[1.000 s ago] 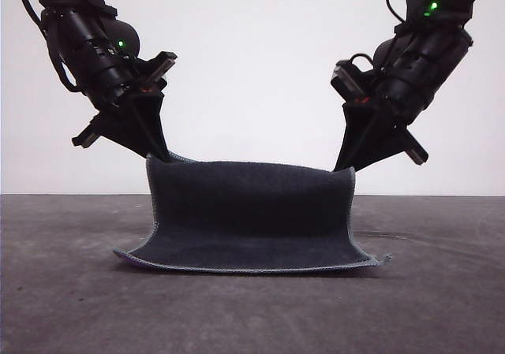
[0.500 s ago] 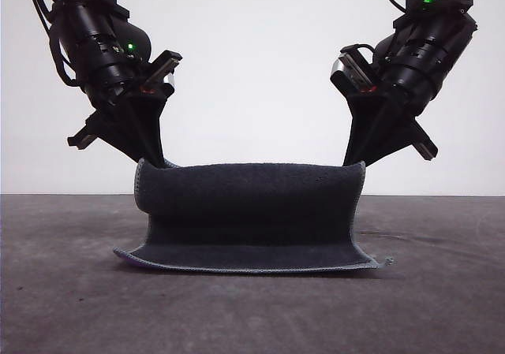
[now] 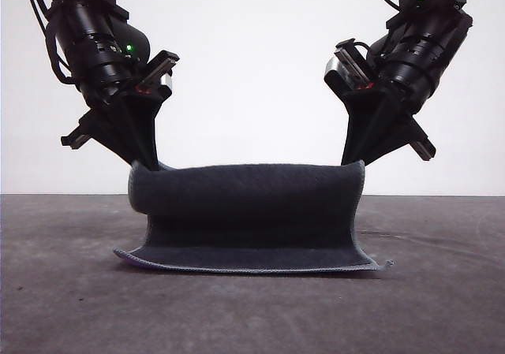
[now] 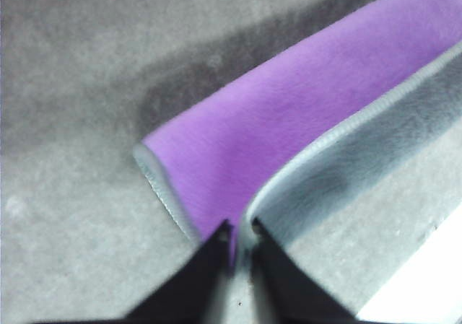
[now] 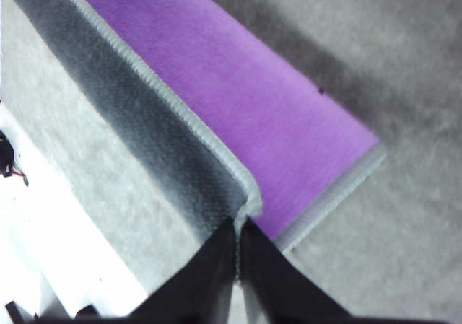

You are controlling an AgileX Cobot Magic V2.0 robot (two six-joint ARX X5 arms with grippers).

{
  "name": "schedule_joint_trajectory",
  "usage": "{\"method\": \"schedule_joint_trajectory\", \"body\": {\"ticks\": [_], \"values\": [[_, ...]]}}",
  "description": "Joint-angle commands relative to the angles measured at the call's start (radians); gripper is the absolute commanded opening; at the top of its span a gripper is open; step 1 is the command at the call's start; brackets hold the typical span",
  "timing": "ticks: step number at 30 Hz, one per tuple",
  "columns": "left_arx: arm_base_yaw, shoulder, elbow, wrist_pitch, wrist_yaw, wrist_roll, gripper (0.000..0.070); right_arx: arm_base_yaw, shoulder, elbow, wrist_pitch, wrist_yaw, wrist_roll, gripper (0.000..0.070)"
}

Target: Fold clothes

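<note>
Across a dark grey desk, seen from the front, a small square cloth is held half raised. Its near edge lies flat on the desk, while the far edge is lifted and curled forward, dark grey face inward. In both wrist views the bright purple face is seen on the outside of the curl, bordered by a grey stitched hem. The left claw is pinched tight on the raised left corner, and the right claw is pinched tight on the raised right corner. The fold is judged to be about midway: the far edge has been lifted but is not yet laid over the near edge, and release is also left to do.
</note>
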Motion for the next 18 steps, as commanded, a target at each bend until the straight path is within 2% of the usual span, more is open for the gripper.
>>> {"method": "schedule_joint_trajectory", "body": {"ticks": [1,3,4,9,12,14,18], "values": [[-0.002,0.011,0.024,-0.001,0.0,0.007,0.0292,0.004,0.01,0.02,-0.007,0.0,-0.012,0.0276],[-0.002,0.011,0.024,0.002,0.0,0.005,0.038,0.004,0.01,0.02,-0.013,0.0,-0.012,0.0391],[-0.002,0.011,0.024,0.001,0.0,0.0,0.0394,0.003,0.01,0.02,-0.016,0.0,-0.012,0.0422],[-0.001,0.01,0.024,0.004,-0.003,-0.003,0.0411,0.002,0.01,0.021,-0.002,0.001,-0.015,0.0502],[0.006,-0.001,0.024,0.013,-0.031,-0.006,0.0534,-0.007,0.008,0.021,0.026,0.01,-0.013,0.057],[0.01,-0.018,0.024,0.028,-0.066,-0.008,0.0563,-0.017,0.0,0.021,0.051,0.024,-0.01,0.0576],[0.025,-0.075,0.024,0.07,-0.087,-0.012,0.0561,-0.042,-0.04,0.021,0.099,0.028,-0.01,0.0576]]}}
